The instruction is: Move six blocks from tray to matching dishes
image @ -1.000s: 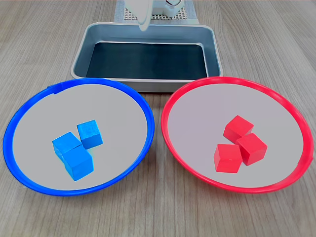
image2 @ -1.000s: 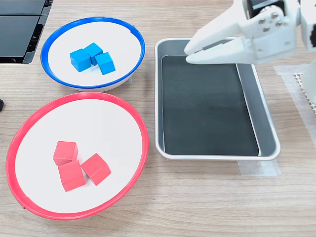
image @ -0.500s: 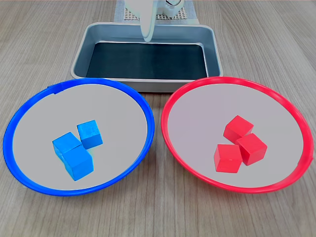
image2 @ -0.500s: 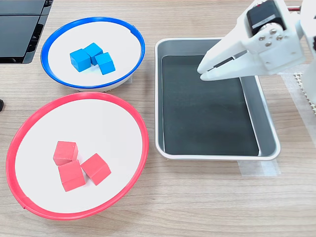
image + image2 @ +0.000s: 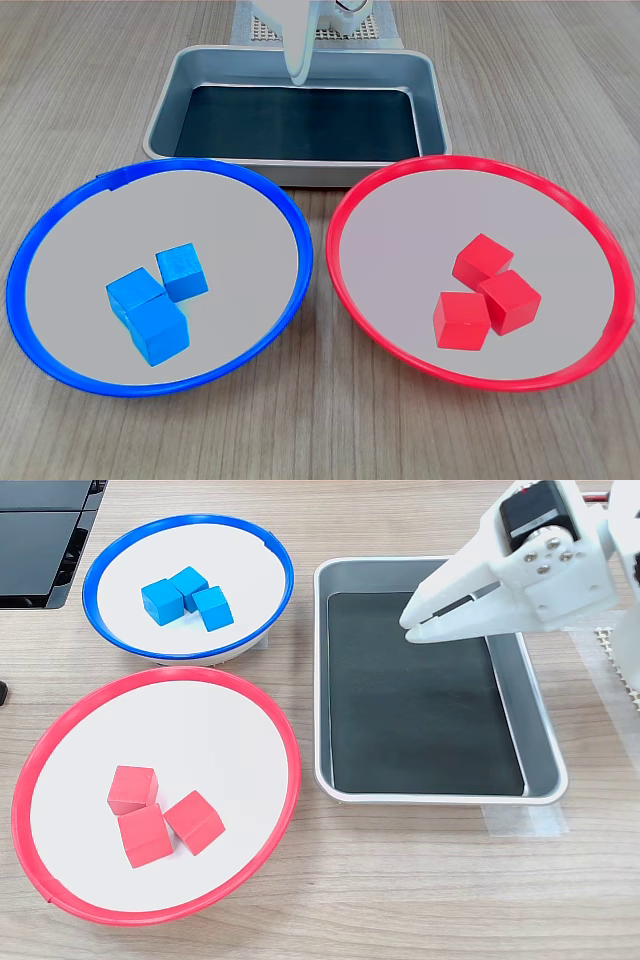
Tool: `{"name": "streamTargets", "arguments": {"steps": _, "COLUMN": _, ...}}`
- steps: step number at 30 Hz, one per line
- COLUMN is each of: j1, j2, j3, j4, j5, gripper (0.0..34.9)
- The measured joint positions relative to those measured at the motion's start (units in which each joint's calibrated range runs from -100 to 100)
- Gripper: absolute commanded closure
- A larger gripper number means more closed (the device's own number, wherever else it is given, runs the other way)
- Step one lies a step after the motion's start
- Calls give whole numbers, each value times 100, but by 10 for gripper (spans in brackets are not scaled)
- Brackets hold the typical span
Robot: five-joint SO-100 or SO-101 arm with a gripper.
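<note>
My gripper (image 5: 412,621) hung above the tray (image 5: 540,735), over the part of its black bottom nearest the blue dish's end, with nothing between the jaws. In the second exterior view the two white jaws lay almost together, only a thin dark slit between them at the tips, so I held them nearly closed and empty. In the first exterior view only the pale tip of my gripper (image 5: 297,62) showed, pointing down over the tray's far wall (image 5: 300,62).

The tray sat at the far edge of the worktop (image 5: 320,440) in the first exterior view, and no block lay on its black bottom.

The blue-rimmed dish (image 5: 40,240) stood near the worktop's front edge on the first exterior view's left, just in front of the tray's near wall. The three blue blocks (image 5: 150,305) were bunched together a little off its centre, touching one another; in the second exterior view the same blue blocks (image 5: 187,595) sat in the blue-rimmed dish (image 5: 100,570) at the upper left.

The red-rimmed dish (image 5: 600,250) stood beside it on the first exterior view's right, the two rims almost meeting. The three red blocks (image 5: 487,293) clustered in it, touching. In the second exterior view the red blocks (image 5: 160,818) lay near the middle of the red-rimmed dish (image 5: 285,740).
</note>
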Motion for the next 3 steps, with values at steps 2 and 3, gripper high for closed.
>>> {"name": "streamTargets", "arguments": {"steps": 2, "j1": 0, "j2": 0, "j3": 0, "j4": 0, "j5": 0, "gripper": 346}}
{"name": "streamTargets", "arguments": {"steps": 3, "j1": 0, "j2": 0, "j3": 0, "j4": 0, "j5": 0, "gripper": 346}}
